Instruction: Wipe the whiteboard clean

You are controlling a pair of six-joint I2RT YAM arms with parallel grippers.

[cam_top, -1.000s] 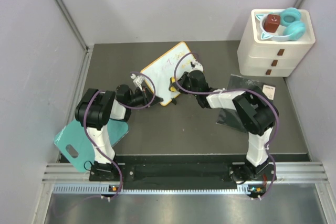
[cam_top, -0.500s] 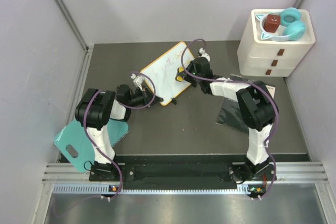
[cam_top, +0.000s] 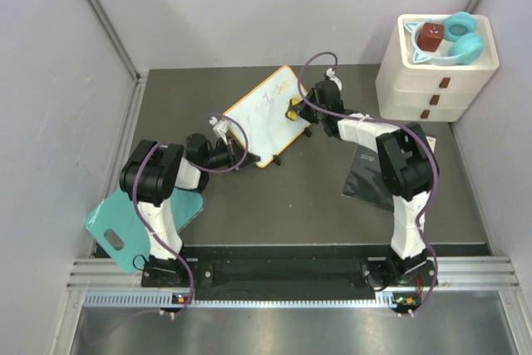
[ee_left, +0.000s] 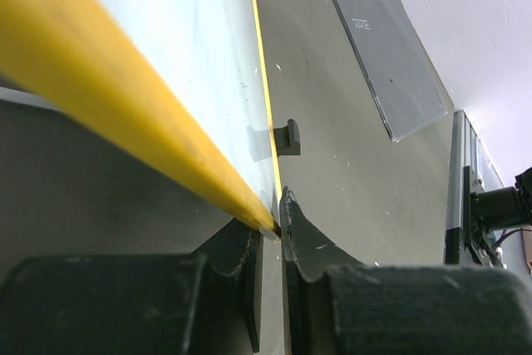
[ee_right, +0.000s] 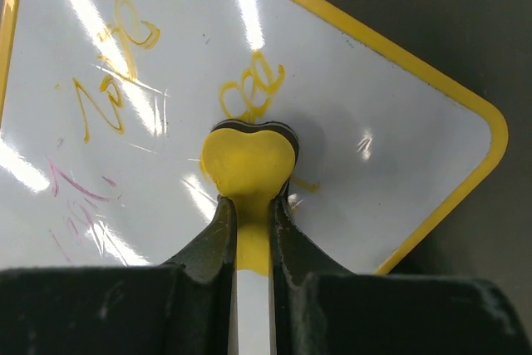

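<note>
We pinch the whiteboard (cam_top: 259, 115) frame at mid-counter (cam_top: 316, 197) with our left claw (ee_left: 281, 215), right claw (ee_right: 249, 205) clenched on the eraser (ee_right: 249, 155) by the orange writing (ee_right: 249, 89); pressing too hard could twist the board out of that thin edge grip

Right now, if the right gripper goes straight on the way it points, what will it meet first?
The whiteboard. The right gripper holds a yellow eraser aimed at the board's face, just below an orange scribble. It seems to touch or nearly touch the surface; depth is unclear.
</note>
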